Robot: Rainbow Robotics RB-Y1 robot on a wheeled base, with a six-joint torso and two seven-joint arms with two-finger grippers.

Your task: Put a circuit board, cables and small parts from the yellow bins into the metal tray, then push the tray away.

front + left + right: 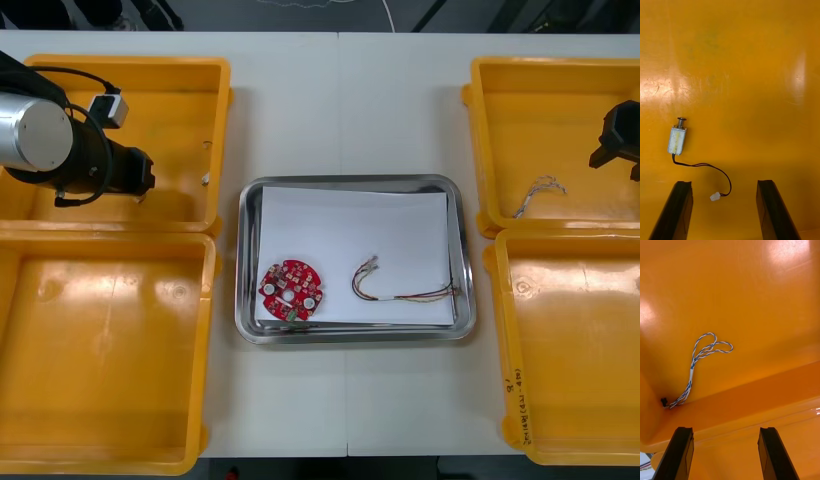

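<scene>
The metal tray [245,260], white inside, holds a round red circuit board [291,290] and a red and yellow cable [405,288]. My left gripper [724,213] hangs open over the far left yellow bin [215,75]. A small metal part [677,138] with a thin black lead lies on the bin floor just beyond its fingers, nearer one finger [679,210]. My right gripper [728,453] is open above the far right yellow bin [480,80]. A twisted blue and white cable [702,356] lies ahead of it by the bin wall, also seen as the cable [538,195].
The near left yellow bin [100,350] and the near right yellow bin [570,350] flank the tray. The left arm [60,140] reaches in from the left edge and the right gripper [620,145] from the right edge. Bare table runs between the bins around the tray.
</scene>
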